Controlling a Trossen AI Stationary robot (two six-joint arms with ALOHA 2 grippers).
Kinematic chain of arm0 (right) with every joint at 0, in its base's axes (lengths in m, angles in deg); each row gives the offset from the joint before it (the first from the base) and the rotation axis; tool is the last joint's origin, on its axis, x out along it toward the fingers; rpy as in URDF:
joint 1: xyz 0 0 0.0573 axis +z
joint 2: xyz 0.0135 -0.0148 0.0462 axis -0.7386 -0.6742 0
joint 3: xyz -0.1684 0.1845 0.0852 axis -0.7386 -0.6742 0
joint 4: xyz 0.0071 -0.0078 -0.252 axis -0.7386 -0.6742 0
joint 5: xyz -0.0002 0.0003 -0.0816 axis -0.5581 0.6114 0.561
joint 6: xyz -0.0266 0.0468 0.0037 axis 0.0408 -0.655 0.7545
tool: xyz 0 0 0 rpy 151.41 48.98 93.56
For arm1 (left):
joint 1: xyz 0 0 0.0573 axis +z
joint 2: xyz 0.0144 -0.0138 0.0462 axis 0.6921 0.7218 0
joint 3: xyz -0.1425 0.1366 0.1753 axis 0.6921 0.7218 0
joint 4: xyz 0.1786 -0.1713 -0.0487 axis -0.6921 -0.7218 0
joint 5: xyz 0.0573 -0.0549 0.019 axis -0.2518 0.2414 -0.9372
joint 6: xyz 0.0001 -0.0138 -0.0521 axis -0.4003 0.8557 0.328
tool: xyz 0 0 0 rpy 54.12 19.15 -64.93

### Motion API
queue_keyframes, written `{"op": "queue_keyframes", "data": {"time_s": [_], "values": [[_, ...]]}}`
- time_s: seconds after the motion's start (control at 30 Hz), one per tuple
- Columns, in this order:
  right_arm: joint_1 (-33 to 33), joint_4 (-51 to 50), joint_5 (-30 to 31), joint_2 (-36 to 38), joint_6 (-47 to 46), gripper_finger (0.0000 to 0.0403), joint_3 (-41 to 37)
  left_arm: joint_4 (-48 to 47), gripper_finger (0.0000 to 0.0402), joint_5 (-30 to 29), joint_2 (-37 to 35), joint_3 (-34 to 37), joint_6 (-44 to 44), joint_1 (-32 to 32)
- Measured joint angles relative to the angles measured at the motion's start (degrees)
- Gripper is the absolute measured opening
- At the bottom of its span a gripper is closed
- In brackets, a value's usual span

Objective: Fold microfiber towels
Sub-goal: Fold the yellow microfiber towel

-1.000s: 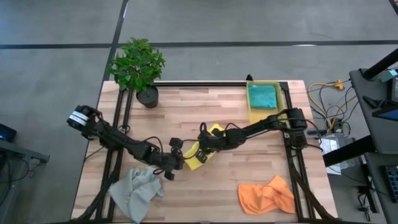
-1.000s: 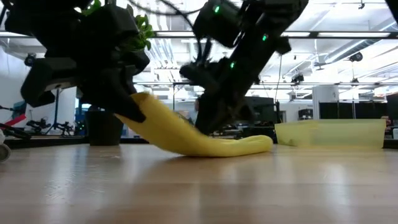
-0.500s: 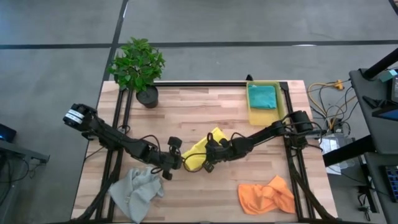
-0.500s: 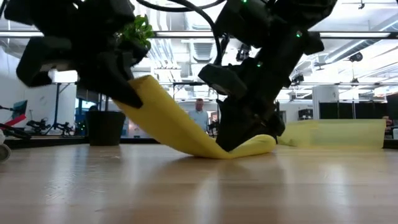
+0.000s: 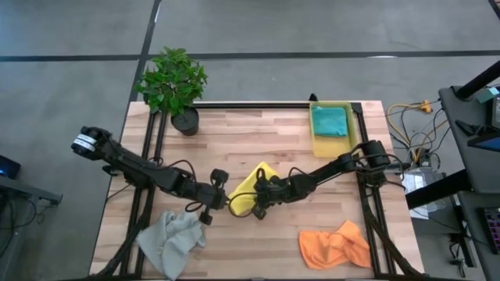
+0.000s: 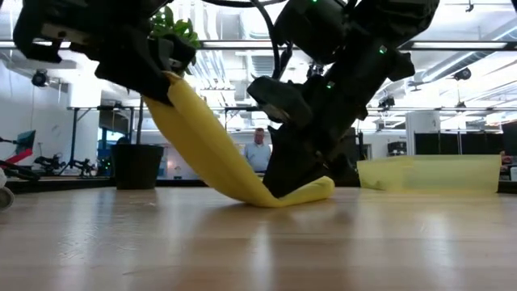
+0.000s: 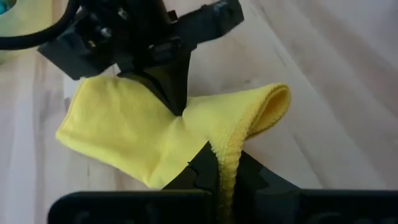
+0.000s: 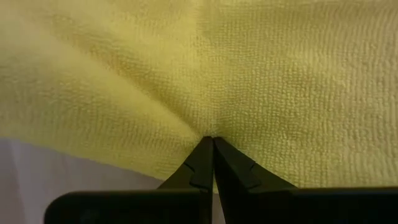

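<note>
A yellow towel (image 5: 251, 187) lies mid-table with one end raised. My left gripper (image 5: 228, 204) is shut on that raised end and shows at the upper left of the low view (image 6: 167, 75). My right gripper (image 5: 258, 204) is shut, its tips down on the towel's low part (image 6: 281, 187). From there the cloth rises as a slanting sheet (image 6: 202, 141) to my left gripper. A teal towel (image 5: 330, 120) lies in the yellow bin (image 5: 318, 144). An orange towel (image 5: 336, 243) and a grey towel (image 5: 172, 242) lie crumpled near the front edge. My left gripper pinches the towel's raised edge (image 7: 224, 155) between its two fingers; the cloth there looks doubled over. That end is lifted clear, and the sheet runs slanting down to the table. My right gripper presses its shut fingertips (image 7: 178, 107) down on the towel's middle (image 8: 214, 118), slanting from above and the table's right. The cloth puckers around the tips and stays on the table there.
A potted plant (image 5: 173, 82) stands at the far left corner. The yellow bin is at the far right. Bare wood (image 5: 266, 136) lies between them and around the yellow towel. A person (image 6: 258, 153) stands in the room beyond the table.
My left gripper has risen with the towel's end, so the lifted sheet stands steeper. My right gripper has moved toward the near edge and down onto the cloth. The towel's low end has drawn in under it.
</note>
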Motion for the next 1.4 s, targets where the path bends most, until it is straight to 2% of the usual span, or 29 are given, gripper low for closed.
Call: {"op": "queue_keyframes", "data": {"time_s": [0.23,0.43,0.67,0.87,1.03,1.17,1.4], "values": [[0.5,0.4,-1.9,-1.5,3.5,0.0008,2.2,-1.0,0.0000,6.5,1.6,-3.8,0.2,4.0],[2.3,0.6,-1.7,-3.0,6.3,0.0008,4.1,-6.4,0.0000,14.2,4.1,-7.1,3.9,9.6],[5.8,-5.5,9.1,2.3,10.3,0.0009,4.3,-12.6,0.0000,17.5,6.6,-11.0,4.6,11.4],[9.3,-12.4,12.8,9.1,11.8,0.0009,3.2,-13.5,0.0000,20.5,6.6,-11.4,5.1,11.5],[13.3,-16.0,18.5,13.9,6.7,0.0009,1.7,-12.7,0.0000,21.2,6.8,-11.6,8.2,11.8],[16.1,-16.8,22.9,16.4,-0.7,0.0009,-0.3,-12.7,0.0000,24.7,8.7,-13.5,11.6,13.9],[18.8,-16.7,23.9,17.0,-6.6,0.0009,-1.0,-13.0,0.0000,26.3,15.7,-21.1,13.5,18.9]]}}
